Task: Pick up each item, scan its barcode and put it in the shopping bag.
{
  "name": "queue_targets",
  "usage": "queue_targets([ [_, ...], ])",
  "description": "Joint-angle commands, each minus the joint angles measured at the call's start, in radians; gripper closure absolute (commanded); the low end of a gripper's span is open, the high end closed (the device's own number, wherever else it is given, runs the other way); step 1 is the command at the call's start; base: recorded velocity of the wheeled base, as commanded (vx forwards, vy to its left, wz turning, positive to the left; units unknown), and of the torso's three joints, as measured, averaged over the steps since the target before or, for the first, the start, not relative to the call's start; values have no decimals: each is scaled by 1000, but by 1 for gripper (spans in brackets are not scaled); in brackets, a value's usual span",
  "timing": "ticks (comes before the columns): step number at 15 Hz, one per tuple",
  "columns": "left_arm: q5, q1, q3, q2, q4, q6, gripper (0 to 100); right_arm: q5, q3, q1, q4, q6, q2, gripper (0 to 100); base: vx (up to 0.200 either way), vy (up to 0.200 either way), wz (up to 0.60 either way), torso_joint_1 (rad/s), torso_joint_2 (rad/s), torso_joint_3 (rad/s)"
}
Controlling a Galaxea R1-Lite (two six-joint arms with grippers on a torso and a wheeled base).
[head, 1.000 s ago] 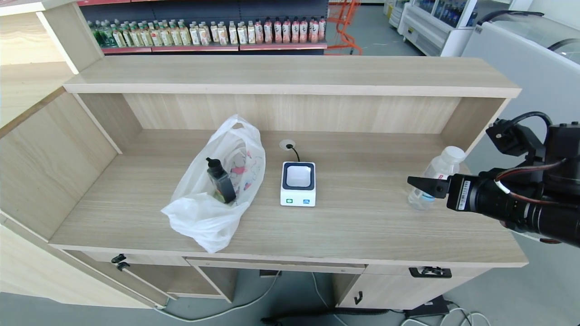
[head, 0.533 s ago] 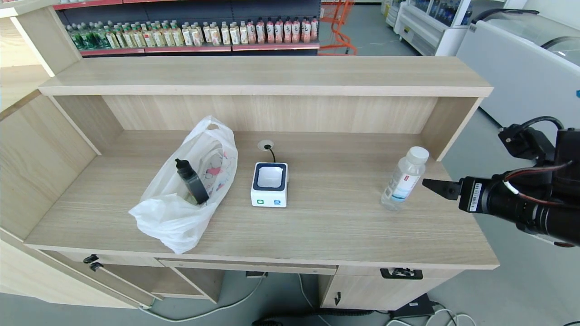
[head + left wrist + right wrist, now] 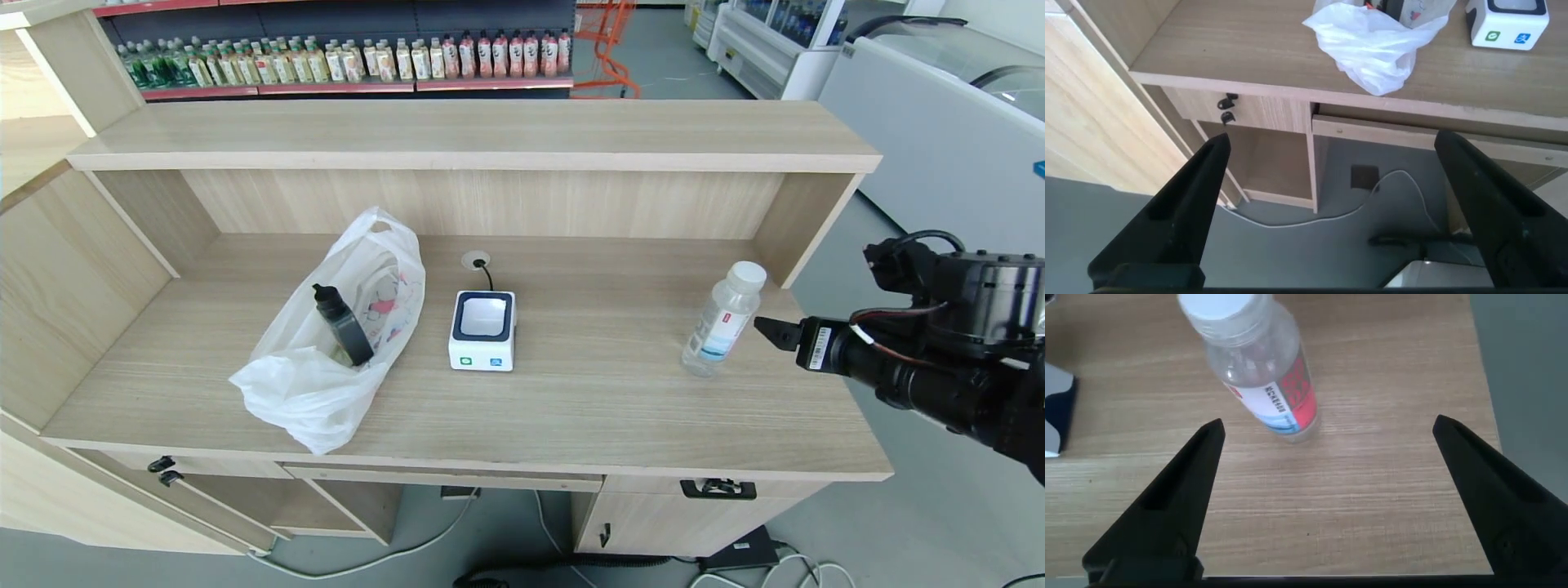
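Head view: A clear water bottle (image 3: 725, 320) with a white cap stands upright near the right end of the tabletop (image 3: 588, 392). The right gripper (image 3: 771, 333) hangs level with the bottle's upper half, its tip just beside the bottle and apart from it. A white scanner (image 3: 482, 331) sits mid-tabletop. To its left lies the white shopping bag (image 3: 326, 367), mouth open, with a dark bottle (image 3: 343, 327) leaning inside.

Left wrist view: The left gripper (image 3: 1331, 140) is held raised, in front of the desk above the tabletop's height. Its jaws are spread wide and hold nothing. The shopping bag and scanner show on the tabletop beyond.

Right wrist view: The right gripper's jaws are spread wide and empty. The water bottle stands just beyond the fingertips, not between them, and closer to one finger than the other.
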Motion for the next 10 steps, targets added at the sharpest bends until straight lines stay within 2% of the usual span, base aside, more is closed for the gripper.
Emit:
queue_targets([
  [1,0,-1,0,0,1,0,0,0,-8,5,-42,1,112,0,0,0,0,0,0,0],
  [10,0,-1,0,0,1,-1,0,-4,-158,57,-65,-19,258,0,0,0,0,0,0,0],
])
